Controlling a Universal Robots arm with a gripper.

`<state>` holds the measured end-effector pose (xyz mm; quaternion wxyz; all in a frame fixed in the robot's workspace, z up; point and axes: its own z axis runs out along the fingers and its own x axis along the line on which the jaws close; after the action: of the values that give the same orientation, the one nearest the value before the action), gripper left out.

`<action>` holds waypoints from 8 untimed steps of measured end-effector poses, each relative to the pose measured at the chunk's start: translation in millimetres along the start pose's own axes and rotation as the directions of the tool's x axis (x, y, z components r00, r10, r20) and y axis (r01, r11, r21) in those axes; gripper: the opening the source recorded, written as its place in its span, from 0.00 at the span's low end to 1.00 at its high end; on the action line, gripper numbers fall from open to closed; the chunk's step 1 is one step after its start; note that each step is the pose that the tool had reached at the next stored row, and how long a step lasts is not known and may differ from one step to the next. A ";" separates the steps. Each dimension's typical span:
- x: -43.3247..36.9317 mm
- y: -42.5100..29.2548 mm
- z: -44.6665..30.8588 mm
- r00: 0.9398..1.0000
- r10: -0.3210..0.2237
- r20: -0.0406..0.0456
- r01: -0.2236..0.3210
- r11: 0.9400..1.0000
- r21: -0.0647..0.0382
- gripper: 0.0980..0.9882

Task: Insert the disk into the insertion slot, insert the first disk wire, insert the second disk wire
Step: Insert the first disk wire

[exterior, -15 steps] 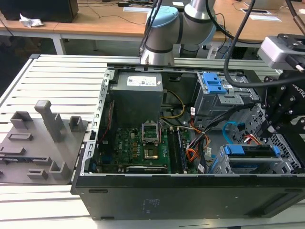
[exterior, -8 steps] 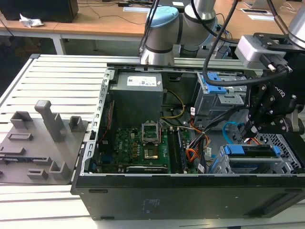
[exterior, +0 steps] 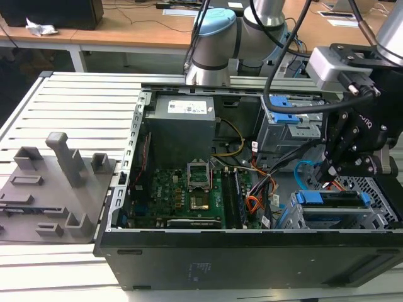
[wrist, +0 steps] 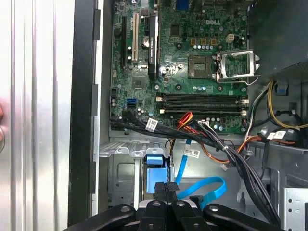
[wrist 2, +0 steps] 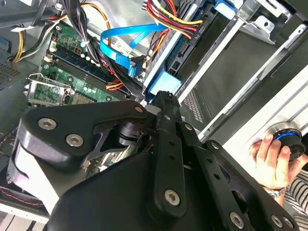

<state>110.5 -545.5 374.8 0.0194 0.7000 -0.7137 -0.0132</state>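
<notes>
My gripper (exterior: 327, 179) hangs over the lower corner of the open computer case on the exterior view's right, fingers (wrist: 166, 190) pressed together and shut. Right beneath it the disk (exterior: 334, 200), in a blue carrier, lies inside the insertion slot (exterior: 378, 217), a low light grey perforated cage. The second disk wire (exterior: 304, 168) is a flat light-blue cable looping beside the gripper. In both wrist views the loop (wrist 2: 120, 38) (wrist: 207, 186) hangs free with a dark plug at its end (wrist 2: 136, 65), just off the fingertips. I cannot tell the first disk wire apart among the cables.
A taller cage with a blue latch (exterior: 293, 119) stands behind the gripper. The motherboard (exterior: 182, 195), power supply (exterior: 182, 126) and an orange-red wire bundle (exterior: 255, 201) fill the case. A grey fixture plate (exterior: 56, 182) lies outside. A hand (wrist 2: 272, 161) grips a blue-ringed knob.
</notes>
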 end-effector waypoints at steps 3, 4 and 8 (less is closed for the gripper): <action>0.1 0.2 1.7 1.000 0.000 0.000 0.000 1.000 0.000 0.01; 0.0 0.4 3.0 1.000 0.000 0.000 0.000 1.000 0.000 0.01; -0.1 -5.2 7.2 1.000 0.000 -0.001 0.000 1.000 0.000 0.01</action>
<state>115.4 -545.6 367.3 0.0198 0.7000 -0.7138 -0.0128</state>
